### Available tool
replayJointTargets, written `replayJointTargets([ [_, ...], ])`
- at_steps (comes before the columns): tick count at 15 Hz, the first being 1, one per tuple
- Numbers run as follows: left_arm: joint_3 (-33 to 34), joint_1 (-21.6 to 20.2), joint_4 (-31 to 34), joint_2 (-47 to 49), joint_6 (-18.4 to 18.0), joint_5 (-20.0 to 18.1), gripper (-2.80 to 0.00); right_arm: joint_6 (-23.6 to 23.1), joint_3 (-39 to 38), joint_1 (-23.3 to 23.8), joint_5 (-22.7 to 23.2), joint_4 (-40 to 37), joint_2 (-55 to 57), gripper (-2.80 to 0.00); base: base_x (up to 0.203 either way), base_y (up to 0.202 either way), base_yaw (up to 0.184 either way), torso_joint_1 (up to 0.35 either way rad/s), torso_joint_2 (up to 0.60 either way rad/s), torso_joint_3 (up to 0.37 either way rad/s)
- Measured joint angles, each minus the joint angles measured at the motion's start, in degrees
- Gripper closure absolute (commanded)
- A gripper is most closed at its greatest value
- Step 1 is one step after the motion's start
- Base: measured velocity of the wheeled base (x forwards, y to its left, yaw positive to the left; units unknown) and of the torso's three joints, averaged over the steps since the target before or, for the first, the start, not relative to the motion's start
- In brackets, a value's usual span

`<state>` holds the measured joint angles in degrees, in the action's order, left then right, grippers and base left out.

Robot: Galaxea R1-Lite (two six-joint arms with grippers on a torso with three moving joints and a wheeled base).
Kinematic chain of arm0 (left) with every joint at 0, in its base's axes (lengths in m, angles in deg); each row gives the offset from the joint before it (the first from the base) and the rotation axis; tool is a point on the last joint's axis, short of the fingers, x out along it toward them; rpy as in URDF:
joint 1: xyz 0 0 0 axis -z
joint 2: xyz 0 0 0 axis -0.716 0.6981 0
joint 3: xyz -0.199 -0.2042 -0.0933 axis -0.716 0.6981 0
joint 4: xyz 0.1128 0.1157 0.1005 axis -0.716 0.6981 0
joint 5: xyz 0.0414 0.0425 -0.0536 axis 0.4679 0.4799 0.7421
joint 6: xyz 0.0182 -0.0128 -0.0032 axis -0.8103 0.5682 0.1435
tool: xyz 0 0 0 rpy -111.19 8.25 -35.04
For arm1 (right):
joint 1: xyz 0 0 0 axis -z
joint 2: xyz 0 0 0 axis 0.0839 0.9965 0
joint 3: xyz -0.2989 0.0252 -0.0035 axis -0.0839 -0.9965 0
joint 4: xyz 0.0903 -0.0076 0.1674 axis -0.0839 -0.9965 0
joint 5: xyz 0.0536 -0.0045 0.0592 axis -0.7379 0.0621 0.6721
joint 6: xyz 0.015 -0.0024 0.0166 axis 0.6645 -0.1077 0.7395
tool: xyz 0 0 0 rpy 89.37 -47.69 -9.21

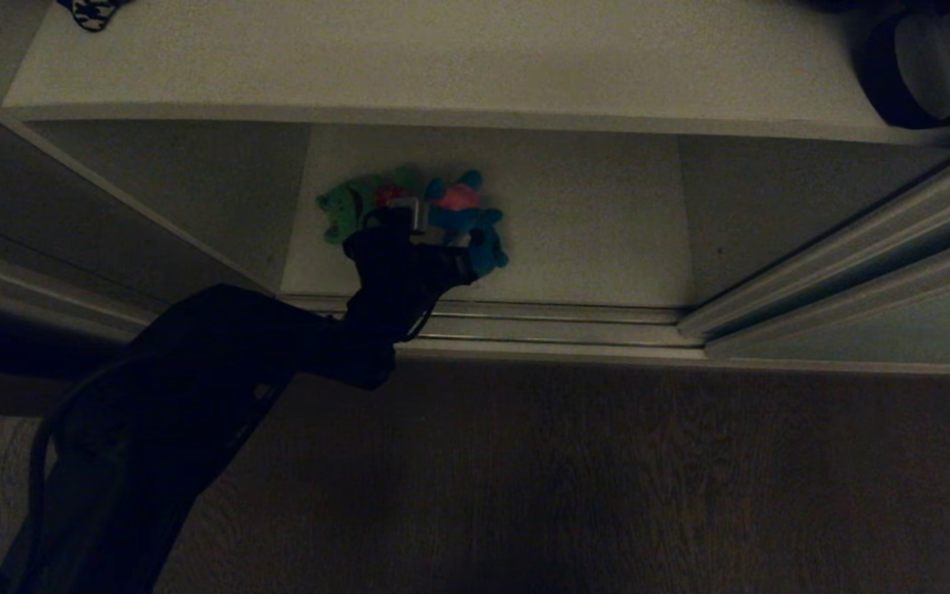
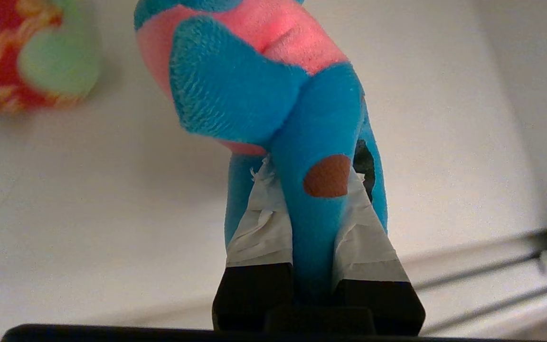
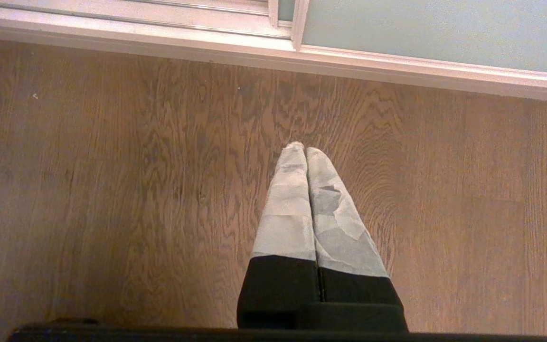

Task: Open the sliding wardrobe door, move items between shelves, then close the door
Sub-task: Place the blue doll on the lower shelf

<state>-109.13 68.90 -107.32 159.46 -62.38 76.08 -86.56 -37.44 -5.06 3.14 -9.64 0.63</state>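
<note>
Door: pale grey-green sliding wardrobe door (image 1: 895,322) is already open.
Left pincer (image 2: 316,209): grasping teal-blue plush toy (image 2: 273,95); moving and door closing remain.

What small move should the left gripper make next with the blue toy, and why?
Probably set it down on the lower shelf and let go. The left gripper is shut on a limb of the blue toy, and the green toy lies close beside it. The lower shelf has bare space. The right gripper hangs shut over the floor.
</note>
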Motion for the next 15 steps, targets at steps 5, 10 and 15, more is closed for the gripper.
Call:
replayJointTargets([
  [5, -8.73, 1.66, -2.48, 5.64, -1.91, 0.57, 0.0, 0.02, 0.0, 0.0, 0.0, 0.0, 0.0, 0.0, 0.0, 0.0, 0.0, 0.0, 0.0, 0.0],
  [10, -10.38, 1.77, -2.76, 9.12, -2.18, 0.77, 0.0, 0.01, 0.0, 0.02, 0.01, 0.0, 0.0, 0.0, 0.092, 0.0, 0.0, 0.001, 0.0, 0.001],
  [15, -10.57, 1.8, -2.76, 9.71, -3.51, 1.88, 0.0, 0.02, 0.0, 0.02, 0.02, 0.01, 0.02, 0.0, 0.131, 0.0, -0.001, 0.004, 0.0, 0.001],
])
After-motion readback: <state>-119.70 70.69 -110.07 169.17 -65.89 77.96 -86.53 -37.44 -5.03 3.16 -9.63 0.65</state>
